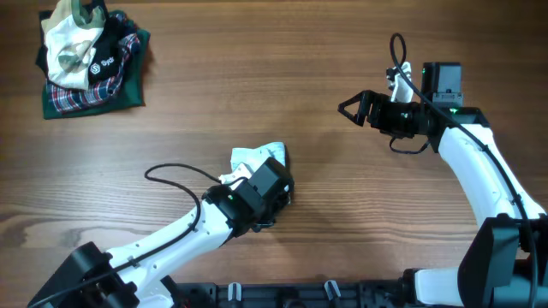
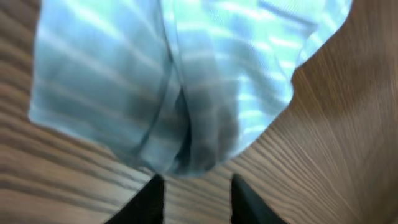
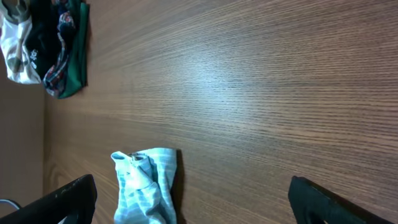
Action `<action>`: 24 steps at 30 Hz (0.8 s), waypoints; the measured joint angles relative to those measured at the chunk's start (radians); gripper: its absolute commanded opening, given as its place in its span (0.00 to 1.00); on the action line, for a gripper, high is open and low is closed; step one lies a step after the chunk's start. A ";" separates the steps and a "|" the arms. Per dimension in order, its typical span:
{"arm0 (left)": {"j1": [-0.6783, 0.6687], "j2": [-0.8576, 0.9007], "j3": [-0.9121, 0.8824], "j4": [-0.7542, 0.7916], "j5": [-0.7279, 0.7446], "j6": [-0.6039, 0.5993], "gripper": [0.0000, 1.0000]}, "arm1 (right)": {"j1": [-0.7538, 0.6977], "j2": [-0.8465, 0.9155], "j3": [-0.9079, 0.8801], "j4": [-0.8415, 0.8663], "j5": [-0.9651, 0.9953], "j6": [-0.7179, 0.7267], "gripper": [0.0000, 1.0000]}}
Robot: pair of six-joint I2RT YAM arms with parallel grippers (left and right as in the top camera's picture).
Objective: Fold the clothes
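Note:
The pale blue-and-white checked garment point(image 1: 255, 157) lies bunched on the wooden table near the middle front. It fills the top of the left wrist view point(image 2: 186, 74) and shows in the right wrist view point(image 3: 144, 186). My left gripper point(image 2: 196, 196) is open, its two fingertips on the table just short of the garment's near edge, holding nothing. In the overhead view the left gripper point(image 1: 276, 195) partly covers the garment. My right gripper point(image 1: 349, 109) is open wide and empty, held above the table at the right, well away from the garment.
A pile of other clothes point(image 1: 90, 58), with a dark green-and-red plaid cloth, a black garment with a white logo and a cream piece, lies at the back left corner, also in the right wrist view point(image 3: 43, 43). Bare wood lies between the arms.

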 measured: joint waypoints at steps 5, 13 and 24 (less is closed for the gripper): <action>-0.013 0.000 0.000 -0.040 -0.069 -0.030 0.36 | 0.000 0.000 0.000 0.000 0.000 0.000 0.99; -0.048 0.017 0.000 -0.045 -0.152 -0.108 0.46 | 0.000 0.000 0.000 -0.006 0.000 0.000 1.00; -0.081 0.147 0.010 0.045 -0.248 -0.243 0.33 | 0.000 0.000 0.000 -0.033 0.000 -0.047 1.00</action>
